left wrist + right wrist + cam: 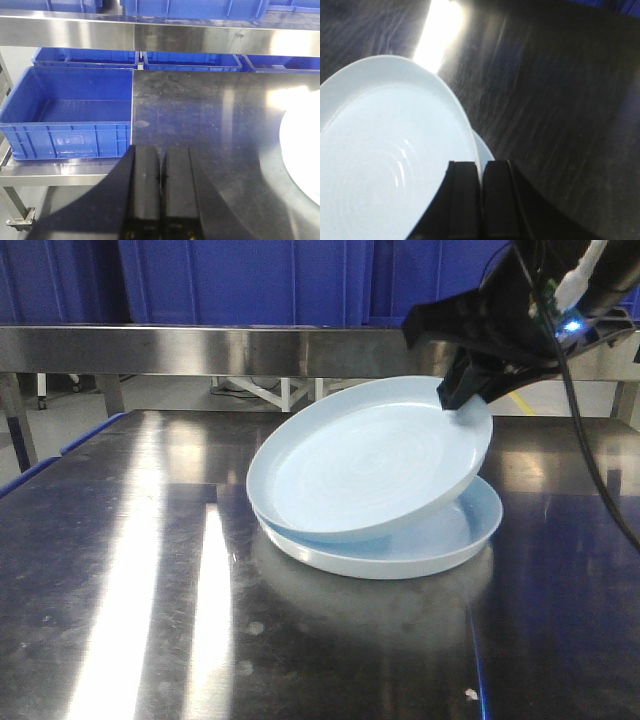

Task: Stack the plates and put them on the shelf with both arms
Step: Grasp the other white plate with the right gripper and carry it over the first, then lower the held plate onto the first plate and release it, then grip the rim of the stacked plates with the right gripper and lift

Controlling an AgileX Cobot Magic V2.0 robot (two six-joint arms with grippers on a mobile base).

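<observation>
Right gripper (465, 400), in the front view, sits at the upper right of the frame with its black prongs clamped on the far right rim of the upper plate (370, 465). That plate is tilted, its gripped edge raised and its lower left edge resting inside the lower plate (440, 545), which lies flat on the dark steel tabletop (150, 570) just right of the frame's centre. Behind them the shelf rail (200, 348) runs across the frame, with blue crates (250, 280) above it.

From the left wrist view, the left gripper (161, 150) is at bottom centre, its two fingers pressed together with nothing between them. A blue crate (70, 115) stands at the left, the shelf rail (150, 32) crosses the top, and a pale plate rim (302, 150) shows at the right edge; I cannot tell which plate it is.

From the right wrist view, the right gripper (481, 165) is closed on the rim of the upper plate (385, 150), which fills the lower left. A sliver of the lower plate (485, 151) shows just beyond the rim.
</observation>
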